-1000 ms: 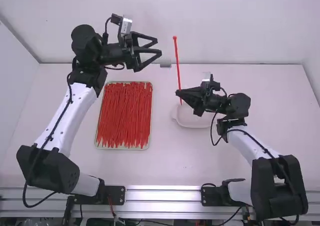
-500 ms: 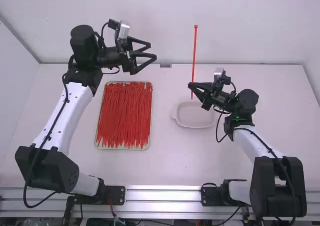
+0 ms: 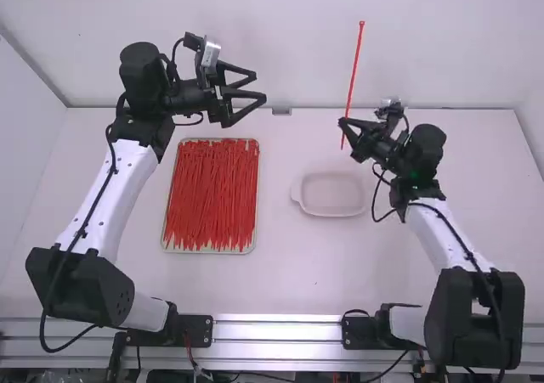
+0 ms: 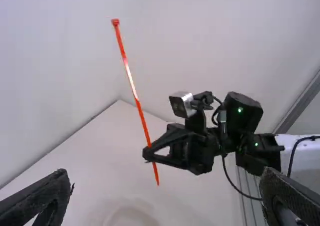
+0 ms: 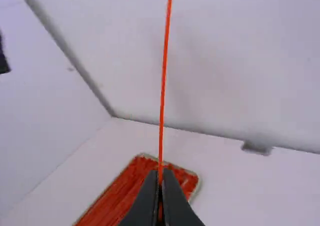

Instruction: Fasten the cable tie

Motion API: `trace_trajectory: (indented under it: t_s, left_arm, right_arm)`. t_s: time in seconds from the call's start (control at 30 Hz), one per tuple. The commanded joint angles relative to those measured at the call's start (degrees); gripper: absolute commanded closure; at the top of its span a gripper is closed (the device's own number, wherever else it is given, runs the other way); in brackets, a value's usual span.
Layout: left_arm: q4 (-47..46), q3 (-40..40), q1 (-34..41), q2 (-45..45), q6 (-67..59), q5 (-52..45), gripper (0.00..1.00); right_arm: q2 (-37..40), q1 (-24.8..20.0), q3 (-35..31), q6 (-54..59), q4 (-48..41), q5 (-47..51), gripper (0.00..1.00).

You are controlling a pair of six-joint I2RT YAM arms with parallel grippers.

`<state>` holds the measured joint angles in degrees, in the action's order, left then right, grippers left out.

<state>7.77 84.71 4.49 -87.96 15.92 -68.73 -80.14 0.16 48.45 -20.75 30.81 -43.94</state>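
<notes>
Running along the near edge: one metal rail (image 3: 272,328), with both arm bases on it, the left at 7 o'clock of the table's middle and the right at 5 o'clock.
Surface: one white table (image 3: 280,264), matt and plain.
Tray: one flat tray (image 3: 209,250) at 9 o'clock of the table's middle, packed with red loose ties (image 3: 212,192) lying lengthwise, too many to count.
Dish: one shallow white dish (image 3: 330,194) at 3 o'clock of the tray, apart from it.
Arms: two, both raised off the table.
Right gripper: the right gripper (image 3: 343,128) hangs in the air at 1 o'clock of the dish, its fingers (image 5: 148,196) pressed together on the cable tie.
Cable tie: one red cable tie (image 3: 352,81) held aloft, pinched near its lower end; it stands nearly upright, its head at 12 o'clock, and a short tail pokes out below the fingers.
Left gripper: the left gripper (image 3: 261,92) hovers beyond the tray's far edge, at about 1 o'clock of it, spread wide and holding nothing, pointed towards 3 o'clock at the right gripper, well apart from it.
Room: white walls on three sides; one small grey fitting (image 3: 280,109) sits where the back wall meets the table, at 12 o'clock.
</notes>
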Motion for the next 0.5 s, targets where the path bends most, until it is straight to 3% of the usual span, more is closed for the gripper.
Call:
trace_trajectory:
  t_s: [0.0,0.23,0.47]
  left_arm:
    - [0.17,1.11,-0.07,0.20,-0.76,-0.46,0.01]
    - [0.42,1.11,-0.07,0.20,1.01,1.36,0.01]
    - [0.87,1.11,-0.04,0.20,2.71,2.69,0.01]
  right_arm:
    - [-0.02,1.49,4.87,4.46,-3.91,7.93,1.00]
    - [-0.02,8.00,14.08,10.10,-23.80,28.96,1.00]
    - [-0.02,18.01,18.16,13.53,-33.00,53.46,1.00]
